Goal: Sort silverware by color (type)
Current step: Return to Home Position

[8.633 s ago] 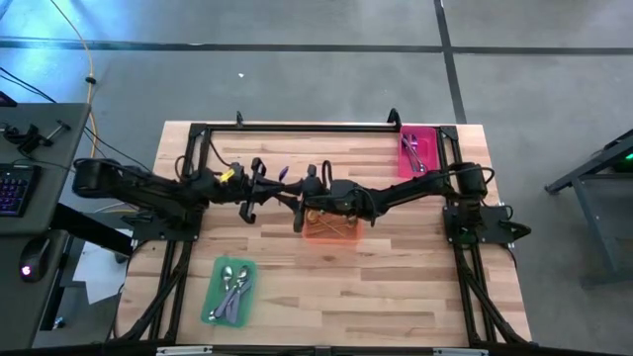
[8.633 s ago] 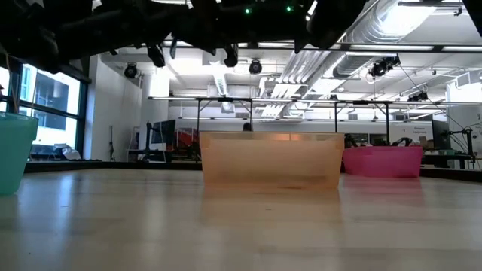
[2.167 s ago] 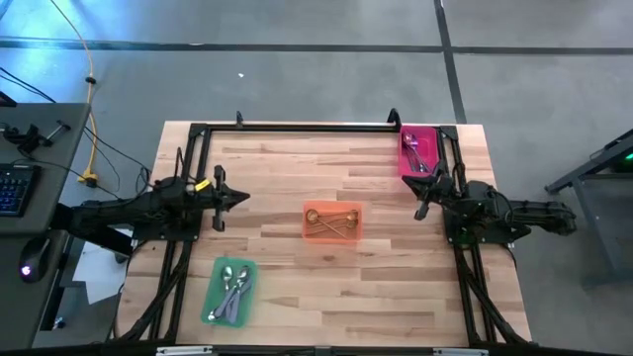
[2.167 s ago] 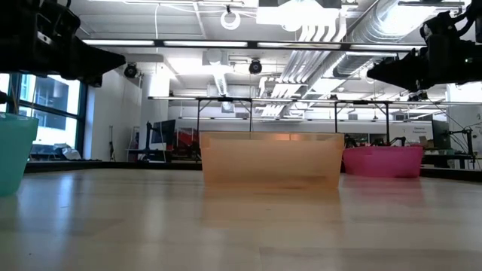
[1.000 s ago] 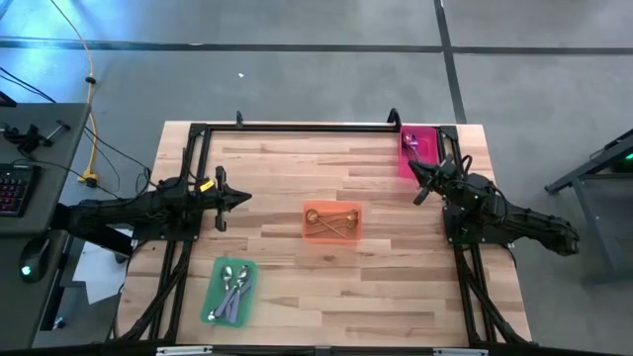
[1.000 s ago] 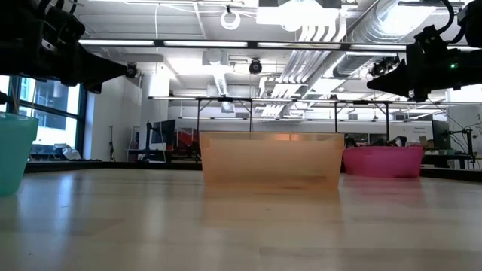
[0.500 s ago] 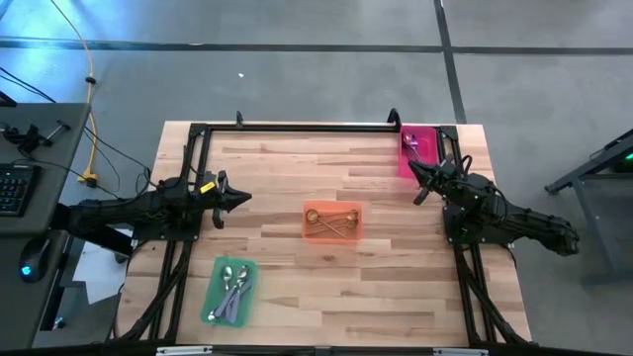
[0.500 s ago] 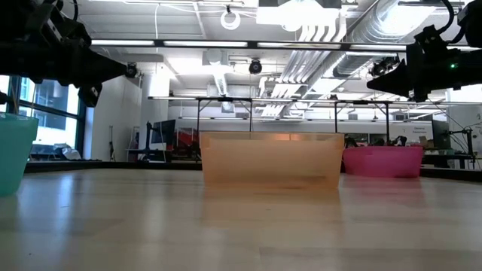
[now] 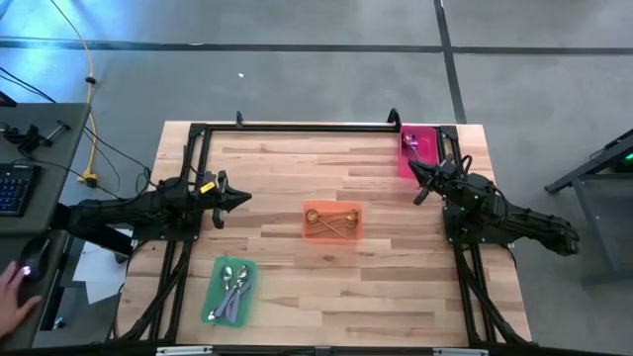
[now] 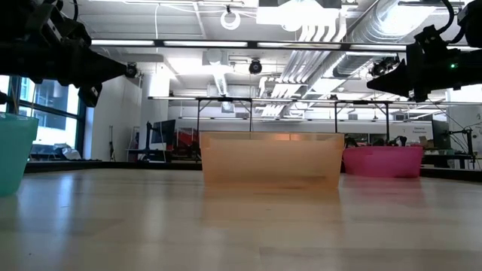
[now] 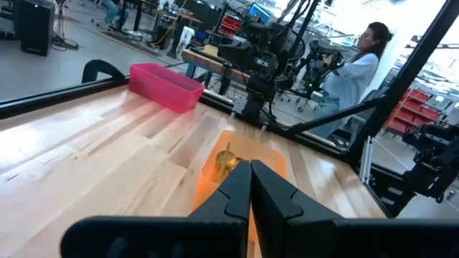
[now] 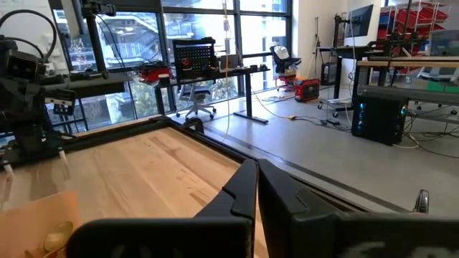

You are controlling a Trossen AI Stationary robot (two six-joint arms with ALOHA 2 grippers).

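Table (image 9: 297, 287): pale wood planks fill the centre of your overhead frame, with grey floor all round.
Bystander: a person's hand (image 9: 12, 295) shows at the lower left corner of that frame, off the table.
Green tray (image 9: 248, 265): lower left of the overhead frame; a cluster of shiny spoons (image 9: 232, 290) lies inside it.
Orange tray (image 9: 309, 233): centre of the frame, holding gold silverware (image 9: 333, 222) laid crosswise.
Left gripper (image 9: 242, 197): left of centre, well apart from the orange tray. Your wrist camera shows its fingers (image 11: 233, 193) pressed together with nothing between them.
Right gripper (image 9: 415, 170): right of centre, just beside the lower end of the pink tray. Its fingers (image 12: 240, 190) also meet, and they carry nothing.
Pink tray (image 9: 430, 133): upper right of the overhead frame, against the table's far edge. A few slim utensils (image 9: 412, 148) lie in it; you cannot tell their colour at this range.
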